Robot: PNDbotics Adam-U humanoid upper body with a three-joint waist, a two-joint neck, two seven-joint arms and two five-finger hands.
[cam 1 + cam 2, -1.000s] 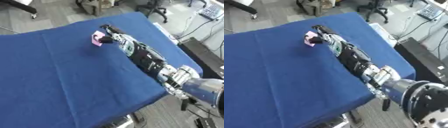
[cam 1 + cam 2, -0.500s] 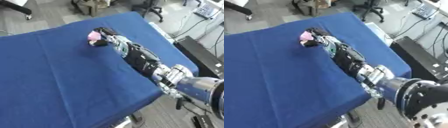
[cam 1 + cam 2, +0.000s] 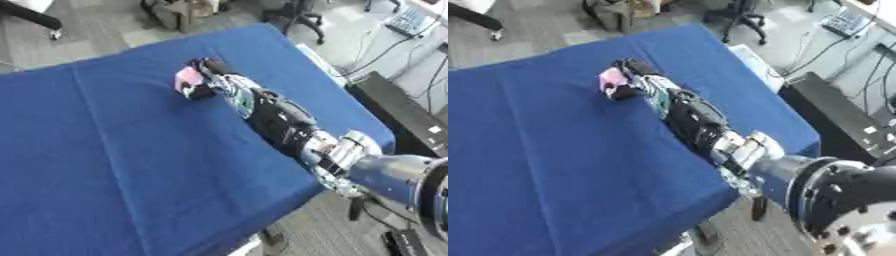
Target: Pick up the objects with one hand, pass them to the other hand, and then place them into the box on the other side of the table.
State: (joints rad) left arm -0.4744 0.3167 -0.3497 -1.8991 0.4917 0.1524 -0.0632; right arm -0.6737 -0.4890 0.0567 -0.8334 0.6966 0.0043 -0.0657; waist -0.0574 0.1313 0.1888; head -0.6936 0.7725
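The robot's right arm (image 3: 289, 125) reaches in from the lower right and lies stretched diagonally across the blue-covered table (image 3: 105, 150), pointing toward the far side. At its end the right hand (image 3: 213, 80) sits on the cloth in the far half of the table, a little right of the middle, with its fingers (image 3: 199, 92) curled around a small pink object (image 3: 187, 79). The object appears to be a flat-sided piece with straight edges, pale pink, but its exact shape is too blurred to make out. It sits at the left side of the hand, touching the dark fingers, which wrap it from the right and from below. Whether the object rests on the cloth or is lifted just clear of it cannot be told from these views.

The forearm is black with silver and light-coloured parts near the wrist, and a bulky silver joint (image 3: 350, 150) shows where the arm passes over the table's near right edge. The blue cloth has a few long creases running across it. Beyond the table's far edge lies a grey floor with an office chair base (image 3: 302, 15), and a dark case (image 3: 402, 115) stands by the table's right side with cables around it.
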